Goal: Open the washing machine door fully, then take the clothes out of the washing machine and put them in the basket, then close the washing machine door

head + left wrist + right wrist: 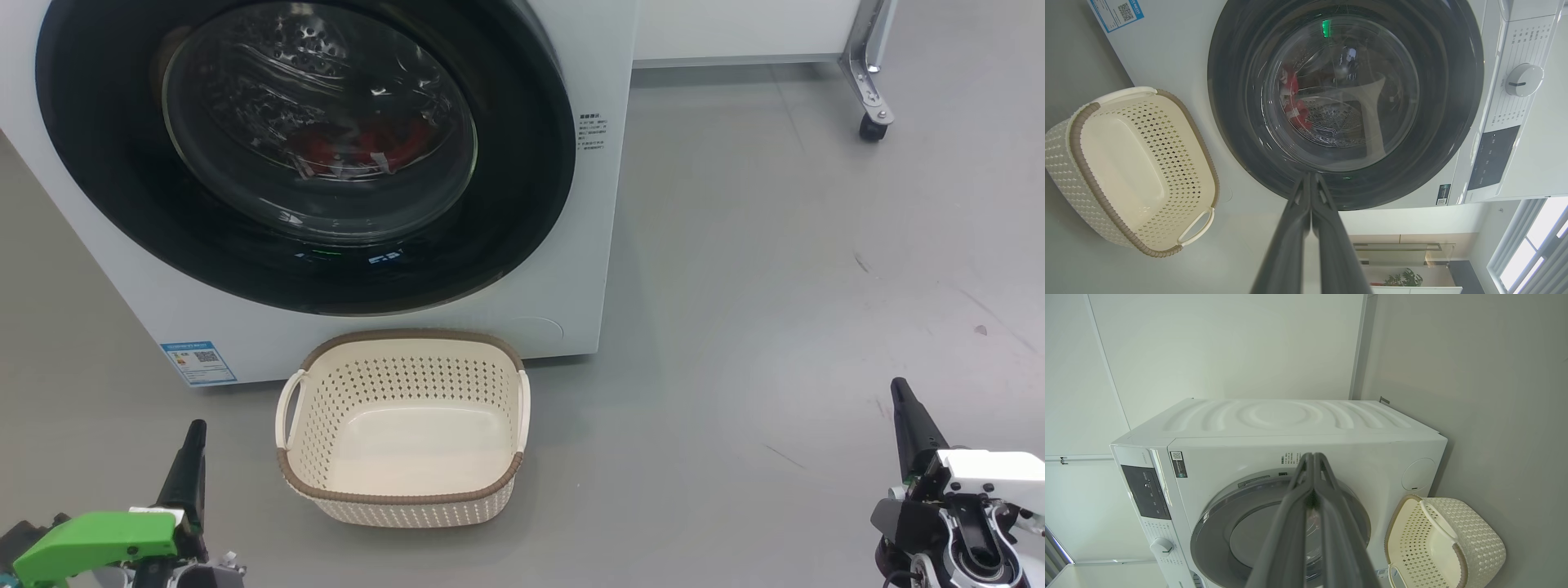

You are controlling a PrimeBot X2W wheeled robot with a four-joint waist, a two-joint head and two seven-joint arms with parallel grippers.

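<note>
The white washing machine (584,245) stands ahead of me with its door (506,204) closed, black rim flat against the front. Red clothes (359,143) show through the glass bowl, low in the drum. On the floor just in front of the machine sits the cream basket (408,336), nothing in it. My left gripper (194,429) is shut at the lower left, left of the basket. My right gripper (898,388) is shut at the lower right, well away from the basket. In the left wrist view the shut left gripper (1310,176) points at the door's rim (1445,122).
A blue label sticker (198,362) marks the machine's lower left corner. A metal leg on a caster (872,122) stands at the back right under a white unit. Bare grey floor (775,327) stretches right of the machine. The dial (1523,79) and control panel sit beside the door.
</note>
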